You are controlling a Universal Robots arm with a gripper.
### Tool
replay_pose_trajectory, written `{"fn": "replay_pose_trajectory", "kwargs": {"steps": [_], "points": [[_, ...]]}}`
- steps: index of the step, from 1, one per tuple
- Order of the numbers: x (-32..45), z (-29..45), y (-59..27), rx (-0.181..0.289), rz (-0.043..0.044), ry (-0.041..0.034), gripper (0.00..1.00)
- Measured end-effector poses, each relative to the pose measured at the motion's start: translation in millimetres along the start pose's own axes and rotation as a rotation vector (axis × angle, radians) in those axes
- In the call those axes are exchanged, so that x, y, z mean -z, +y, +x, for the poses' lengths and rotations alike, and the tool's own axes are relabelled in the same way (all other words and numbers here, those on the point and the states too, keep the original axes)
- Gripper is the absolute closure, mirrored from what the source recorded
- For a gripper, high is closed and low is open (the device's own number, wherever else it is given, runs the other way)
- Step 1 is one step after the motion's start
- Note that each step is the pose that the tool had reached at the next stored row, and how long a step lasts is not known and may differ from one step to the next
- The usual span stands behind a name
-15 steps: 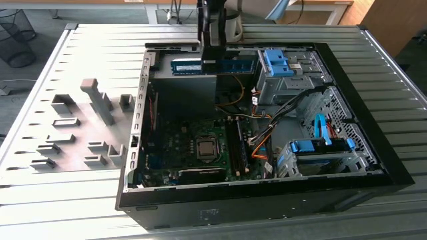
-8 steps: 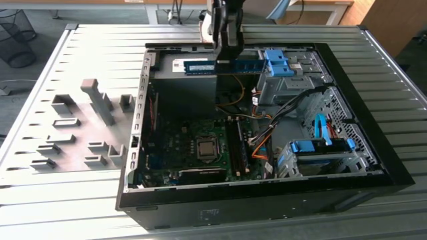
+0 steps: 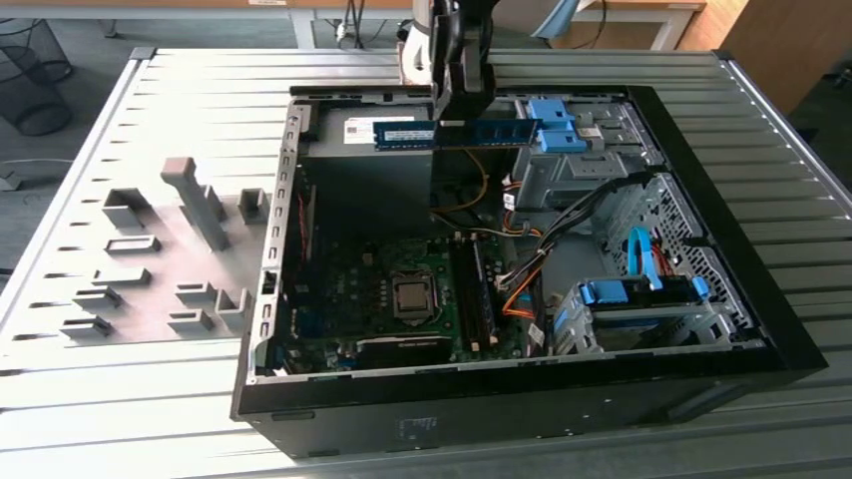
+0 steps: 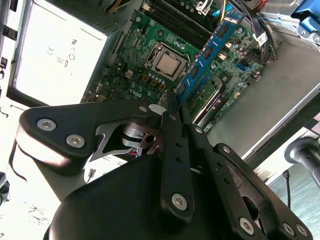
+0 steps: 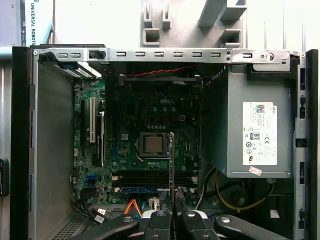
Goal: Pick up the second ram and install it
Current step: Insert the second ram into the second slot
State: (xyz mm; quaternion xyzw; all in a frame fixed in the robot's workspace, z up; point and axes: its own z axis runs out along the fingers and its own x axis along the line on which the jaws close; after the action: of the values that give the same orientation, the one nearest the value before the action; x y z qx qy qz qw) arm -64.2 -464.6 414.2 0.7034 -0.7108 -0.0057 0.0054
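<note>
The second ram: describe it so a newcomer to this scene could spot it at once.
In the exterior view, find the open black computer case on the slatted table; the gripper hangs above its far end. Clamped there is the second ram, a thin blue board with dark chips, held in the air, unlike the blue plastic clips fixed to the case.

1. The gripper (image 4: 176, 107) is matte black, with two long flat fingers (image 4: 171, 150).
2. Silver screws (image 4: 75, 141) stud the rounded links (image 4: 60, 150) beside the gripper's fingers.
3. A white arm segment (image 3: 418, 45) sits above the gripper.
</note>
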Motion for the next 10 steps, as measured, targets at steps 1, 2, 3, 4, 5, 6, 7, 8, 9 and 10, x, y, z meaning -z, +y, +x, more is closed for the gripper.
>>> {"fn": "replay_pose_trajectory", "kwargs": {"steps": [1, 2, 3, 4, 5, 6, 7, 8, 9, 10], "points": [[0.0, 0.0, 0.0, 0.0, 0.0, 0.0, 0.86], [0.0, 0.0, 0.0, 0.0, 0.0, 0.0, 0.86], [0.0, 0.0, 0.0, 0.0, 0.0, 0.0, 0.86], [0.0, 0.0, -0.1, 0.0, 0.0, 0.0, 0.86], [0.0, 0.0, 0.0, 0.0, 0.0, 0.0, 0.86], [0.0, 0.0, -0.1, 0.0, 0.0, 0.0, 0.86], [0.0, 0.0, -0.1, 0.0, 0.0, 0.0, 0.86], [0.0, 0.0, -0.1, 0.0, 0.0, 0.0, 0.86], [-0.1, 0.0, -0.1, 0.0, 0.0001, -0.0001, 0.86], [-0.1, 0.0, -0.1, -0.001, 0.0, -0.0001, 0.86]]}}
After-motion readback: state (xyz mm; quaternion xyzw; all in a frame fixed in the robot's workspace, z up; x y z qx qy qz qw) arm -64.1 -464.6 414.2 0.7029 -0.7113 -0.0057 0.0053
